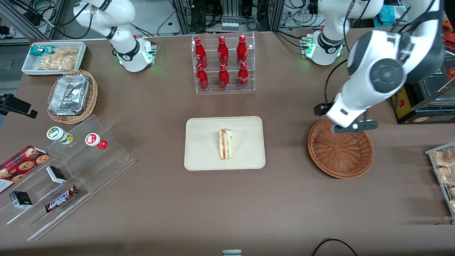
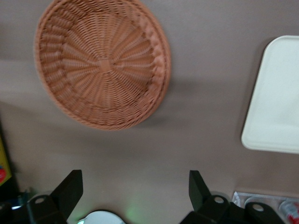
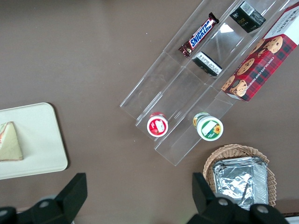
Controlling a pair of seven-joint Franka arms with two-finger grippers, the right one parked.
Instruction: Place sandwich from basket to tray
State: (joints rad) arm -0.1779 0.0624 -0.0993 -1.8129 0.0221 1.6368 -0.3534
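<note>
The sandwich (image 1: pixel 225 144) lies on its side near the middle of the cream tray (image 1: pixel 202 156), red and green filling showing along its edge. It also shows in the right wrist view (image 3: pixel 9 142) on the tray (image 3: pixel 37 140). The reddish-brown basket (image 1: pixel 341 153) is empty and sits beside the tray, toward the working arm's end. In the left wrist view my gripper (image 2: pixel 135 186) is open and empty, high above bare table, with the basket (image 2: pixel 103 65) and a tray corner (image 2: pixel 280 107) in sight. In the front view the arm covers its fingers above the basket's farther rim.
A clear rack of red bottles (image 1: pixel 224 64) stands farther from the front camera than the tray. A tan basket with foil containers (image 1: pixel 71 96), a white snack bin (image 1: pixel 53 57) and a clear stepped stand (image 1: pixel 71 170) lie toward the parked arm's end. A snack rack (image 1: pixel 444 170) is near the working arm's edge.
</note>
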